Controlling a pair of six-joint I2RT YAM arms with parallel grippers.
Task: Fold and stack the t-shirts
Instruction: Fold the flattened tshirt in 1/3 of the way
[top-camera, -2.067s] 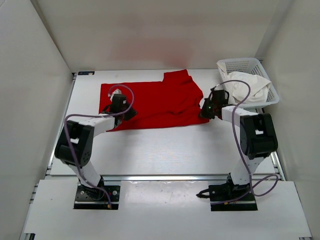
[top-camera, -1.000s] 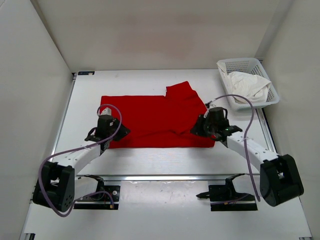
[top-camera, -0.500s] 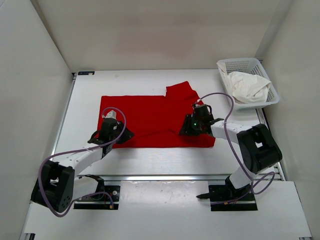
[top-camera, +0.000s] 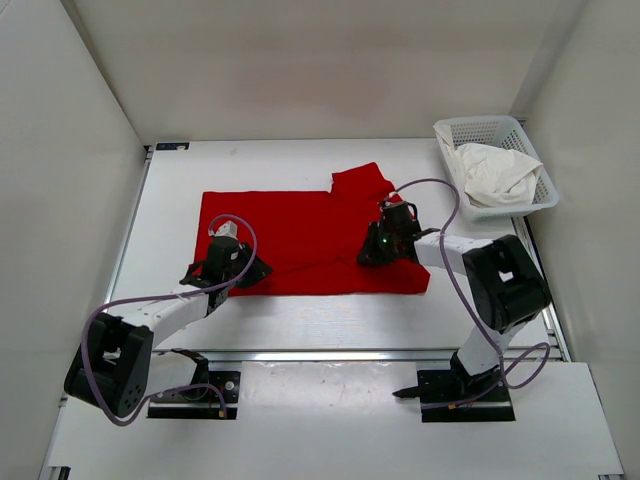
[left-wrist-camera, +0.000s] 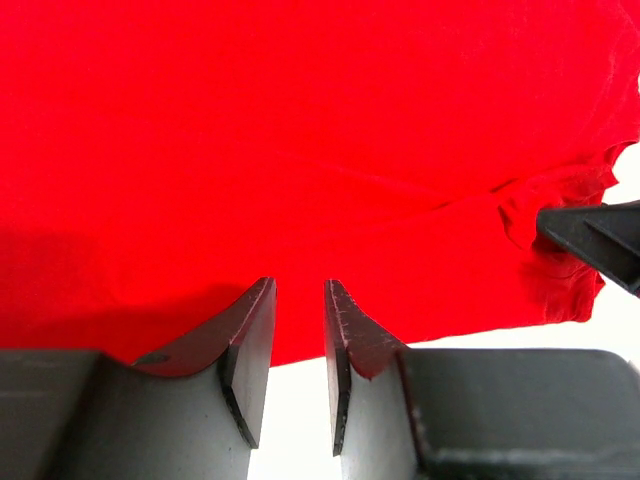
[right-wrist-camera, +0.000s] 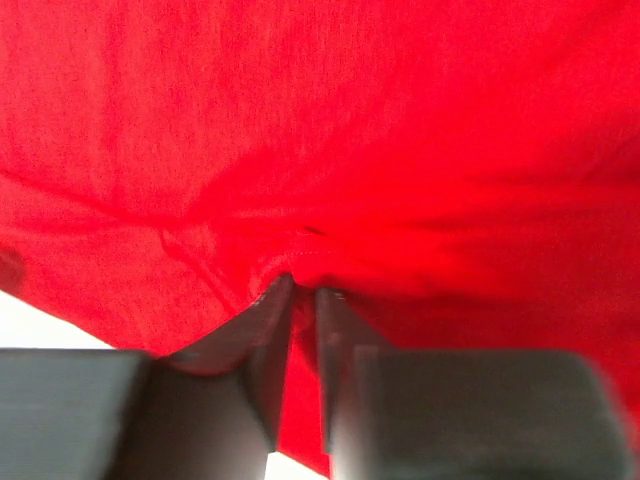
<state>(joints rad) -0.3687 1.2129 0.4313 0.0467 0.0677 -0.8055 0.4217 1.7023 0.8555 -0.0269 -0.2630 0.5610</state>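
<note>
The red t-shirt (top-camera: 300, 225) lies spread flat on the table (top-camera: 330, 315), its long side running left to right and a sleeve sticking out towards the far right. The white t-shirt (top-camera: 495, 172) sits crumpled in the white mesh basket (top-camera: 480, 125) at the far right corner.

The left arm is folded low, with its elbow out to the left. Its forearm reaches forward and to the right, towards the shirt's near left corner. The left gripper (top-camera: 255, 270) hangs just over the near hem. In the left wrist view its fingers (left-wrist-camera: 250, 335) stand a narrow gap apart with nothing between them, only red cloth and bare table behind.

The right arm bends at a raised elbow, and its forearm runs leftward to the near right part of the shirt. The right gripper (top-camera: 370, 256) points down into the cloth. In the right wrist view its fingertips (right-wrist-camera: 270, 300) are almost together, and the red fabric puckers into a small fold right at them, so they appear to pinch the shirt.
</note>
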